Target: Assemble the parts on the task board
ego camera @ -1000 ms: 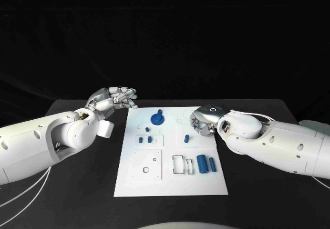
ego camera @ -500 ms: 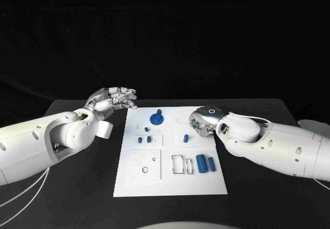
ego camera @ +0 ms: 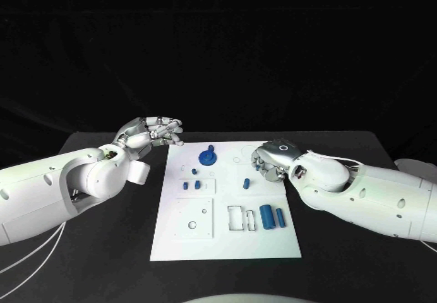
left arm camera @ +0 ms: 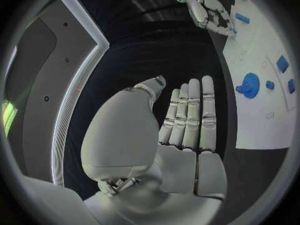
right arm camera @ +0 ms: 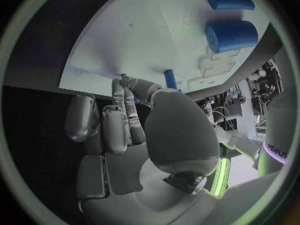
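Observation:
The white task board (ego camera: 228, 243) lies mid-table. On it are a round blue gear (ego camera: 208, 156), small blue pegs (ego camera: 192, 185), one blue peg (ego camera: 247, 183), a thick blue cylinder (ego camera: 267, 216) and a thinner one (ego camera: 281, 216). My right hand (ego camera: 269, 161) hovers at the board's right edge, fingers curled down toward the thumb. In the right wrist view a sliver of a small blue part (right arm camera: 135, 100) shows pinched between thumb and finger, close to the blue peg (right arm camera: 170, 78). My left hand (ego camera: 150, 132) hangs off the board's far left corner and holds nothing (left arm camera: 187, 130).
Black table (ego camera: 109, 252) surrounds the board on all sides. White recessed plates (ego camera: 193, 218) and slots (ego camera: 242, 218) mark the board's near half. The left wrist view shows the gear (left arm camera: 250, 84) and the right hand (left arm camera: 209, 12) beyond my left fingers.
The right forearm has shifted slightly toward the near side while its hand stays at the right edge. The left arm and the parts on the board have not moved.

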### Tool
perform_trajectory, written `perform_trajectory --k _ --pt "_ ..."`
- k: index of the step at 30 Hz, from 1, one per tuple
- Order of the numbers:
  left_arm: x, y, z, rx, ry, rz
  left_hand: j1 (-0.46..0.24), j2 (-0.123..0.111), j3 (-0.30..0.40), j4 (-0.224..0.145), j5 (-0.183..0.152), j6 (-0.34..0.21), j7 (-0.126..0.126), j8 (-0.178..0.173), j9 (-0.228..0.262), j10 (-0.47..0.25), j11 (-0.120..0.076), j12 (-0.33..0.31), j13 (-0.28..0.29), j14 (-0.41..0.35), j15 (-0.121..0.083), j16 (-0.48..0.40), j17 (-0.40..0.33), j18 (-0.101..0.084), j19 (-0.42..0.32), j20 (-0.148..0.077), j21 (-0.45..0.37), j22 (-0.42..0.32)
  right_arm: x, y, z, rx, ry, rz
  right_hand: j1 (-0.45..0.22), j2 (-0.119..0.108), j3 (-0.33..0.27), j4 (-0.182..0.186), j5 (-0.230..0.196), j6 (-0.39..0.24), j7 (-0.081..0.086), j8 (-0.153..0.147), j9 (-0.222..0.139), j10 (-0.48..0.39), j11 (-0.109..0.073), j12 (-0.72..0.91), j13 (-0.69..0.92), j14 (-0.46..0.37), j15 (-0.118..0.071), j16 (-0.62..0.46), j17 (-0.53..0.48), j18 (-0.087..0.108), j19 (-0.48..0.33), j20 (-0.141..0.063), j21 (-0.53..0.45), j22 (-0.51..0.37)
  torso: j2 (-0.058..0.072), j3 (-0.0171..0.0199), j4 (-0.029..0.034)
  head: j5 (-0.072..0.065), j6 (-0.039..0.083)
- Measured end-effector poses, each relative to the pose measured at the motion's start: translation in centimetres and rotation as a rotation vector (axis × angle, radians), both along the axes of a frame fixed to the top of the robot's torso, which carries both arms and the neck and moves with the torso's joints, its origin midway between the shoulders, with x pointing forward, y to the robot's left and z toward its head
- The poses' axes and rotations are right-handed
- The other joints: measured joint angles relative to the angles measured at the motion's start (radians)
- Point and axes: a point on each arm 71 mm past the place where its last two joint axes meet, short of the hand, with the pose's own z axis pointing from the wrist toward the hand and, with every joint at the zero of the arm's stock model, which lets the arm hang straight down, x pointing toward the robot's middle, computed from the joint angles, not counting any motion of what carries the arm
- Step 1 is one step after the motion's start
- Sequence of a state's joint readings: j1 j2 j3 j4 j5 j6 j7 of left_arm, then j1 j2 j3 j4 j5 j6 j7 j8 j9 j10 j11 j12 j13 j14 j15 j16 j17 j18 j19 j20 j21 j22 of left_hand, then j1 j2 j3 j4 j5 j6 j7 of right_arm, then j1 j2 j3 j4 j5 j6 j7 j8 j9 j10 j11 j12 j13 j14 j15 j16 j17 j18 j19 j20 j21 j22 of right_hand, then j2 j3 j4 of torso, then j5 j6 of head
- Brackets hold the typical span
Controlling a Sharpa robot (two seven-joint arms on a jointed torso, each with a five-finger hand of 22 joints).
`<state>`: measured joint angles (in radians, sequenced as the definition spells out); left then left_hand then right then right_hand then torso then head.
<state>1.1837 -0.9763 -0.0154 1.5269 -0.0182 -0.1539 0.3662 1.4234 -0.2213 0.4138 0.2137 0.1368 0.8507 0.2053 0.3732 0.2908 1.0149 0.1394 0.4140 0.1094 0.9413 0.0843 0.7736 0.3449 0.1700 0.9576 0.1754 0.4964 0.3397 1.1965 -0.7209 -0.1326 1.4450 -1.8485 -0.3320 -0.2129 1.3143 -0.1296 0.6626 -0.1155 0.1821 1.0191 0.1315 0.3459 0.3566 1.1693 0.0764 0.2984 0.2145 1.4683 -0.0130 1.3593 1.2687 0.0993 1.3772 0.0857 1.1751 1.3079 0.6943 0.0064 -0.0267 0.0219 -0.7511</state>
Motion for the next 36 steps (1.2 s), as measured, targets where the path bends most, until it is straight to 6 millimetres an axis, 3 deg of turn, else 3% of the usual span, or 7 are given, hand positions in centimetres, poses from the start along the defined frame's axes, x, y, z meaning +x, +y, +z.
perform_trajectory --k 20,30,36 --pt "0.0 -0.2 -0.2 0.01 0.011 -0.028 -0.001 -0.001 -0.003 -0.003 0.0 -0.004 0.004 0.0 0.0 0.0 0.0 0.0 0.0 0.0 0.0 0.0 -0.001 0.0 -0.004 0.004 -0.004 -0.003 -1.5 0.1 2.7 0.08 -0.056 0.037 0.001 -0.001 0.001 -0.001 0.0 0.002 0.001 0.004 0.002 0.005 -0.001 0.0 -0.002 0.0 0.0 0.0 0.0 0.0 0.003 -0.003 0.007 0.0 0.0 0.0005 -0.0012 0.005 0.004" --pt "0.1 -0.4 -0.2 0.009 0.014 -0.037 -0.001 -0.001 -0.005 0.0 0.0 -0.007 0.0 0.0 0.0 -0.004 0.004 0.0 0.001 -0.004 0.004 0.0 -0.001 0.0 -0.004 0.004 -0.004 -0.004 -3.7 3.5 3.9 0.145 -0.051 0.131 0.001 -0.001 0.001 -0.001 0.0 0.001 0.001 0.003 0.003 0.007 0.0 -0.001 -0.001 0.0 0.0 0.0 0.0 0.0 0.003 -0.003 0.015 0.0 -0.001 0.0003 -0.0001 0.017 0.004" --pt "0.1 -0.5 -0.3 0.008 0.015 -0.04 -0.001 -0.001 -0.005 0.0 0.0 -0.009 0.002 -0.004 0.0 -0.009 0.002 0.0 0.001 -0.006 0.006 0.0 -0.001 0.0 -0.004 0.004 -0.008 -0.006 -4.7 5.9 4.2 0.175 -0.042 0.187 0.001 -0.001 0.001 -0.001 -0.001 0.0 0.0 0.002 0.003 0.01 -0.003 -0.003 -0.001 0.0 0.0 0.0 -0.002 0.0 0.003 -0.003 0.015 0.0 -0.001 -0.0004 0.0013 0.042 0.004"
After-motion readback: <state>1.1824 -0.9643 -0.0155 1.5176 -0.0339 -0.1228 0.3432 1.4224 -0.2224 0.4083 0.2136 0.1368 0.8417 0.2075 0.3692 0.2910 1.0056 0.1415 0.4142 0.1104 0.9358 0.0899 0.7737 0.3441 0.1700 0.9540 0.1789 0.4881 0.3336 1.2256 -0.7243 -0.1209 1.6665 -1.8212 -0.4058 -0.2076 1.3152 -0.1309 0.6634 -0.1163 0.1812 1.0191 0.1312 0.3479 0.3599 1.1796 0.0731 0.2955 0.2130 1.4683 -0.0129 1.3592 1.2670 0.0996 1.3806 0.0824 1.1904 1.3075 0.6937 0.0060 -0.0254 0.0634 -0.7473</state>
